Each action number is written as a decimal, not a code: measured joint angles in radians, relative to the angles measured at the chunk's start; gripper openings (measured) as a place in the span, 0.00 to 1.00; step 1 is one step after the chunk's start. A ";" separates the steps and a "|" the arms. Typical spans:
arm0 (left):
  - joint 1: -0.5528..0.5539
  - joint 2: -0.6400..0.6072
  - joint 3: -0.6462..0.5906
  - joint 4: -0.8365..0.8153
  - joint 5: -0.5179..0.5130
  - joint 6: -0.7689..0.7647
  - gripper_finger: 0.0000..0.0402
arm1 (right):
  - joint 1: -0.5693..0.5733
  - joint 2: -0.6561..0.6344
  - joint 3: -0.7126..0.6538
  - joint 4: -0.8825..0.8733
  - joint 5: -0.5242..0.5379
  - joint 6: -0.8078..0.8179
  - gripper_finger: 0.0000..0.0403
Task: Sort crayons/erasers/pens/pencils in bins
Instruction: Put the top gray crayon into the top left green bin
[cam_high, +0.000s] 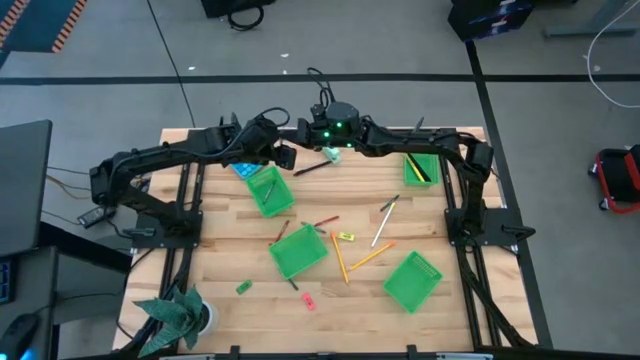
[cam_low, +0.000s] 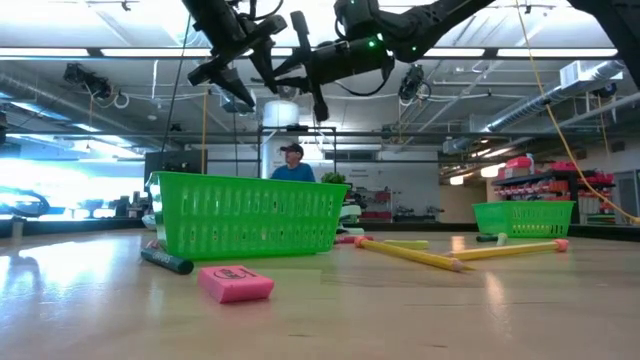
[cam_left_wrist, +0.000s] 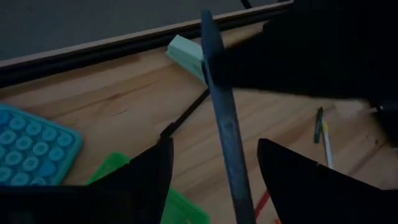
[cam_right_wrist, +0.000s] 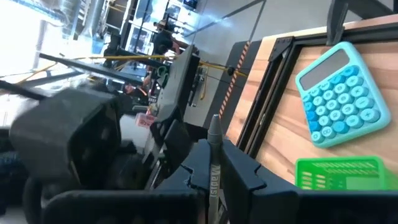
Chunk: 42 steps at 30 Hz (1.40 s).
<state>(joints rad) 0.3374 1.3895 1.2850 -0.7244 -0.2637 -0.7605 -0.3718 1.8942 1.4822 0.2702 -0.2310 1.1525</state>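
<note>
The right gripper (cam_right_wrist: 214, 163) is pinched tight on a grey pen (cam_right_wrist: 214, 158), up in the air near the blue calculator (cam_right_wrist: 337, 94). The left gripper (cam_left_wrist: 214, 163) waits part open and empty right by it, the pen standing between its fingers (cam_left_wrist: 149, 171) without touching them.

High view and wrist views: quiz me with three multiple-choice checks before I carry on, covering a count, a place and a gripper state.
1. How many green bins are on the table? A two; B four; C six.
2. Where does the pink eraser lie? A in a bin; B on the floor; C on bare table.
3. The right gripper is: A shut on a pen; B open and empty; C out of view.
Answers: 1 B, four green trays show from above. 2 C, it lies on the wood, outside the bins. 3 A, the right wrist view shows its fingers clamping a grey stick.
</note>
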 joint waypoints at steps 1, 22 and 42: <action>0.000 0.000 0.000 0.000 -0.001 0.010 0.58 | 0.003 0.000 0.000 0.000 0.000 -0.001 0.07; -0.005 0.000 0.000 -0.005 0.033 0.012 0.13 | 0.017 0.000 0.000 -0.001 0.000 -0.004 0.07; -0.006 -0.003 0.000 -0.203 0.058 -0.040 0.08 | -0.037 0.000 -0.001 -0.134 -0.230 -0.161 0.34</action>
<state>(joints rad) 0.3313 1.3861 1.2850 -0.9274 -0.2062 -0.8005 -0.4084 1.8942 1.4815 0.1365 -0.4611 0.9913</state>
